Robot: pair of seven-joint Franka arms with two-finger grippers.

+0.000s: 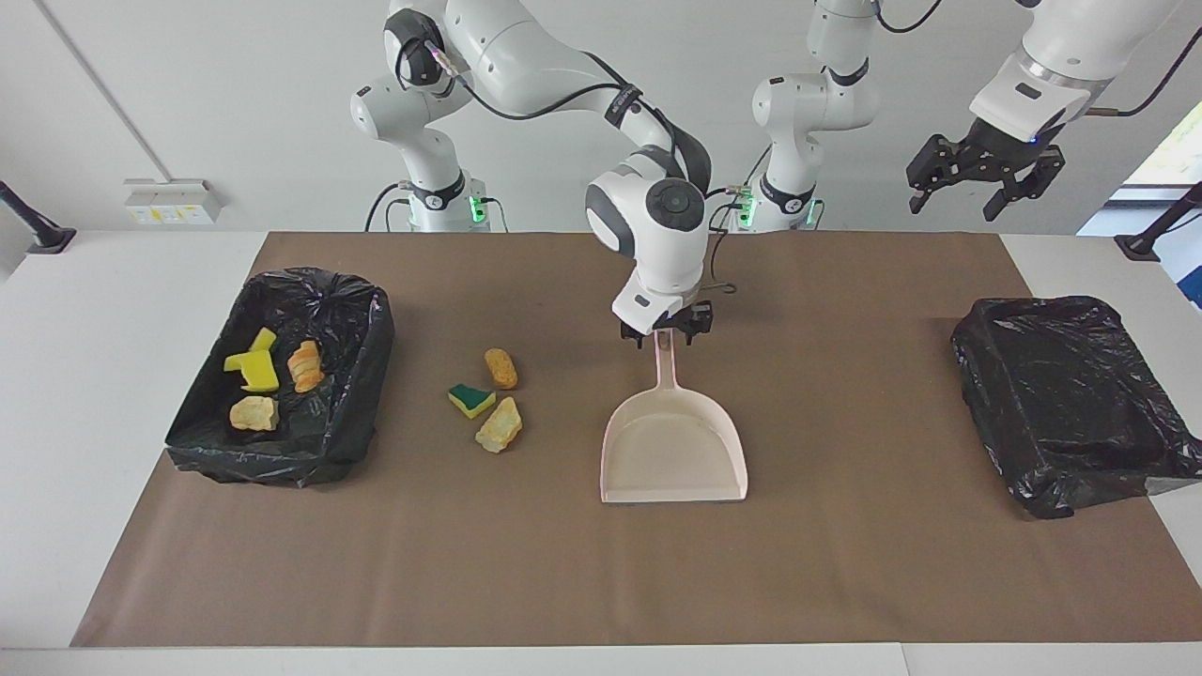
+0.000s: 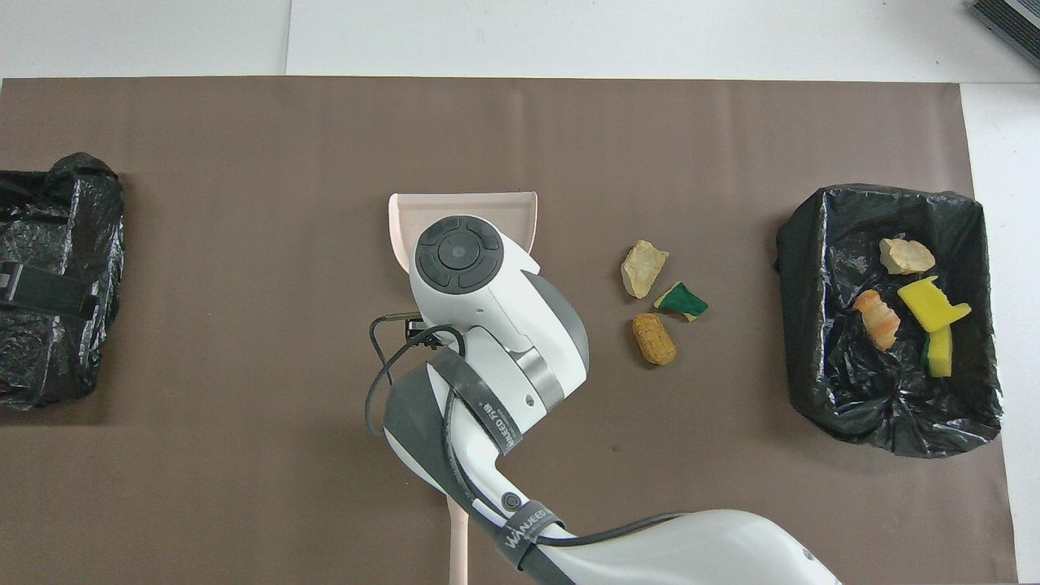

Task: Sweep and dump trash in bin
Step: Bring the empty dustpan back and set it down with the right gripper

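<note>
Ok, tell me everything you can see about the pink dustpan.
The dustpan is pale pink, plastic-looking, with a shallow scoop, raised side walls and a slim straight handle. It lies flat and empty on the brown paper mid-table, handle pointing toward the robots. The right gripper hovers over the handle near the scoop, jaws open.
</note>
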